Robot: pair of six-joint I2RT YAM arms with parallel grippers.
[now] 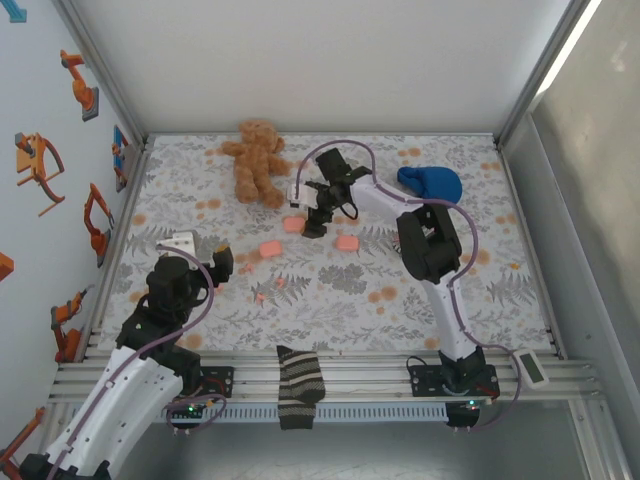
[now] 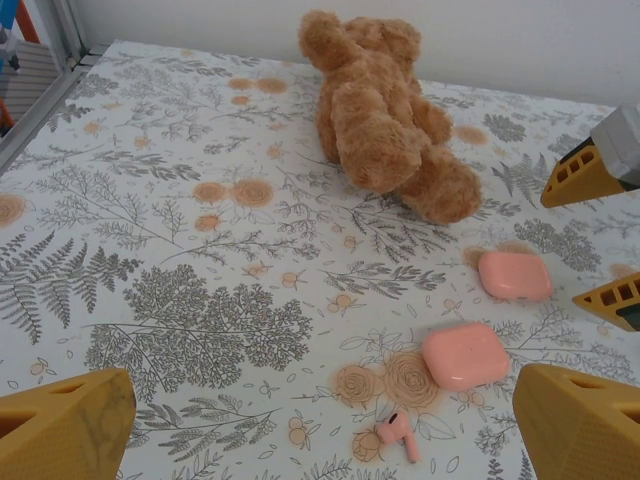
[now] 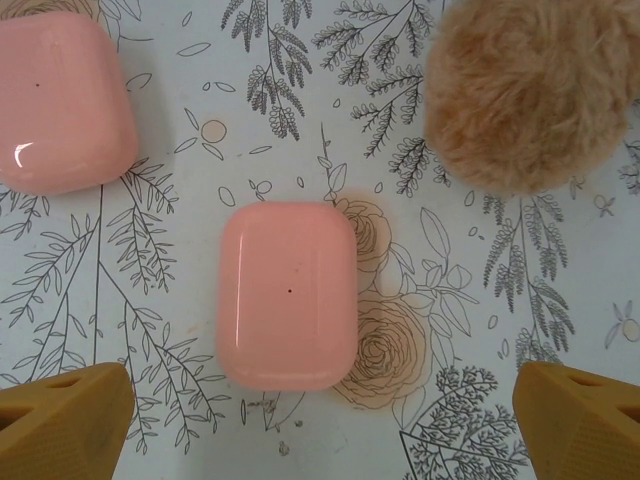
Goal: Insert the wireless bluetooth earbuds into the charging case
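Pink cases: 3, mid-frame in the top view: case (image 1: 293,225) upper centre, case (image 1: 346,242) to its right, case (image 1: 271,249) to its lower left. The left wrist view catches 2 of them, the right wrist view 2. Earbud (image 2: 398,432): 1 for sure, lower centre of the left wrist view. A couple of tiny pink specks (image 1: 280,283) sit below the cases in the top view, too small to tell from the printed flowers. Teddy bear (image 1: 255,160): 1, upper centre. Blue cloth bundle (image 1: 432,182): 1, upper right. Striped sock (image 1: 300,385): 1, bottom centre. Small white display (image 1: 533,367): 1, lower right. Robot arms: 2, left arm (image 1: 150,310), right arm (image 1: 432,255).
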